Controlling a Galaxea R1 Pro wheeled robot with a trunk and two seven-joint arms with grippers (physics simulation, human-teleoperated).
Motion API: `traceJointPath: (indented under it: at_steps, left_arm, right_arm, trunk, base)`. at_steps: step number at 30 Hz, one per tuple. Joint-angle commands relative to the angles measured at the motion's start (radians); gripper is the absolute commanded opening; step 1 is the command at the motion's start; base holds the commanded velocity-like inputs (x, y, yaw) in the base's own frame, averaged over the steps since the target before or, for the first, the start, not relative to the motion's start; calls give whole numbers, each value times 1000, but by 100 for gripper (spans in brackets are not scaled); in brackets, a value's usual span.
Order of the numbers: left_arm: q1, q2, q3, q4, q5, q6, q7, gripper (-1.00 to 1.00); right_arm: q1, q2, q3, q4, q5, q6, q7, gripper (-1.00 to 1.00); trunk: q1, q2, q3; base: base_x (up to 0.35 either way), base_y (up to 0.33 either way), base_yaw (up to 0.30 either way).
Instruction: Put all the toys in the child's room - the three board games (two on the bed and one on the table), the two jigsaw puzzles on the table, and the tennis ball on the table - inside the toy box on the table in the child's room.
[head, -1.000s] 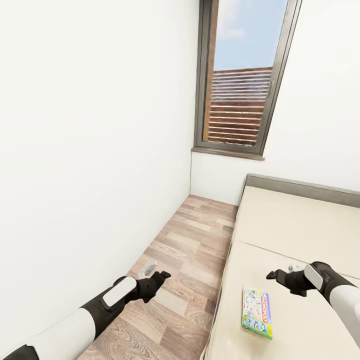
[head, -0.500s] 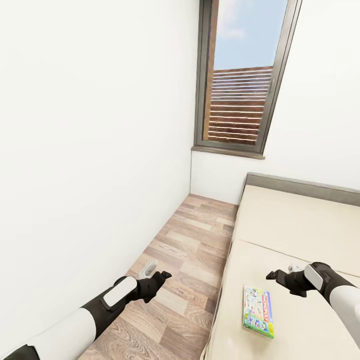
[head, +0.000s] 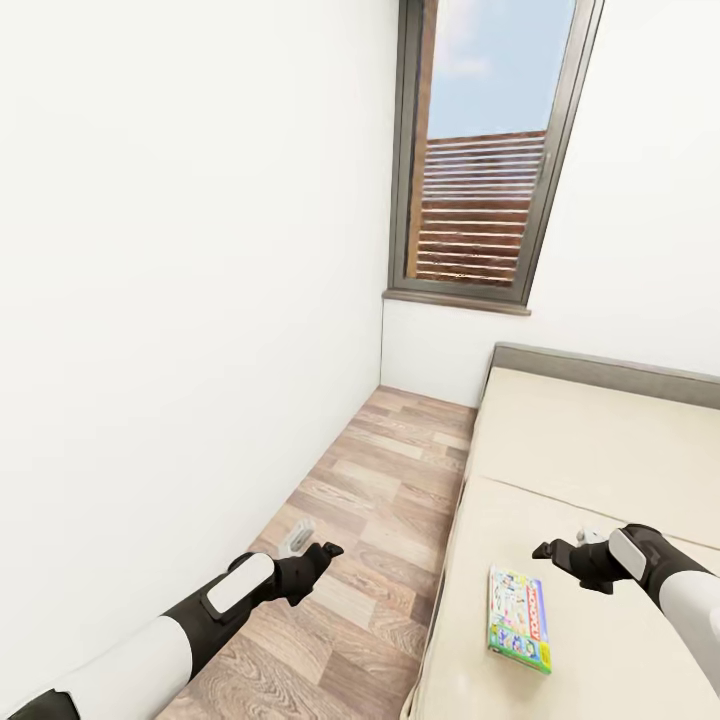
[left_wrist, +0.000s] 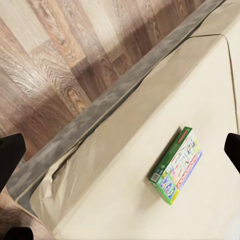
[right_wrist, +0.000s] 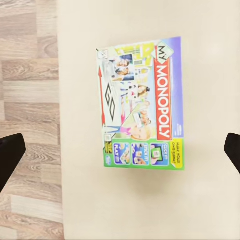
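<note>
white walls (head: 180, 250) and a tall window (head: 485, 150) are filling the far corner, wood floor (head: 370, 520) is running alongside the bed (head: 600, 450). bed is sitting to the right, beige cover, grey frame. left arm (head: 180, 630) is reaching out over the floor, right arm (head: 670, 580) over the mattress. board game (head: 519, 618) (left_wrist: 177, 165) (right_wrist: 142, 117), a monopoly box, is lying flat on the bed near its floor-side edge, below the right gripper (head: 550, 549). right gripper fingers are standing spread wide, holding nothing. left gripper (head: 325, 550) fingers likewise spread apart, empty.
</note>
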Motion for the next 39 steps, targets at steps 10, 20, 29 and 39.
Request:
traceJointPath:
  at_steps: [10,20,29,39]
  left_arm:
    - [-1,1,-5,-2,8,-2,6,100]
    - [-1,1,-5,-2,8,-2,6,100]
    - [-1,1,-5,-2,8,-2,6,100]
    - [-1,1,-5,-2,7,0,6,100]
  right_arm:
    - [-2,0,-4,-2,6,7,4,100]
    - [-1,0,-4,-1,6,10,4,100]
    - [-2,-1,-5,-2,6,13,4,100]
    - [-2,-32,-8,-4,-30,14,10,100]
  trunk:
    - [38,-71,-33]
    - [77,-141,-64]
    - [111,-204,-92]
    - [150,-274,-123]
  base:
    - [0,0,0]
    - [0,0,0]
    - [0,0,0]
    - [0,0,0]
